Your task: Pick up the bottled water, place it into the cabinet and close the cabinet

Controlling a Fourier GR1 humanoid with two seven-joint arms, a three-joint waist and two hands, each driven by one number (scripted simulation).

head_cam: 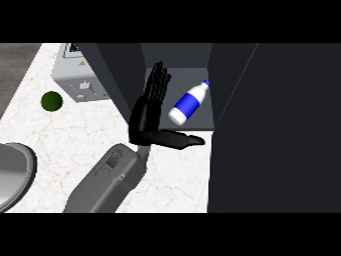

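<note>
One hand (152, 112) shows here, at the end of a grey forearm (110, 182) that comes up from the bottom edge. From this view alone it is hard to say which arm it is. Going by where it comes in, I take it to be the left one. The other hand does not show at all.

Its fingers (158, 80) are straight and point up into the dark cabinet (180, 55). The thumb (177, 139) sticks out to the side. The hand grips nothing.

Just beside the fingers is the bottled water (188, 103). It is white with a blue band and a blue cap. It is tilted, with the cap up and to the right. It sits inside the cabinet opening, on the grey inner floor. I cannot tell if the fingers touch it or are a tiny bit apart from it.

Why is the hand flat like that? I think the bottle is already in place, so the hand has no need to grip it.

A big dark panel (284, 130) fills the right side. It looks like the cabinet door, and it is open. I think closing it is the job that is left.

On the white counter (55, 135) are a small green ball (51, 101), a grey box (81, 80) and part of a grey round thing (3, 175) at the left edge.
</note>
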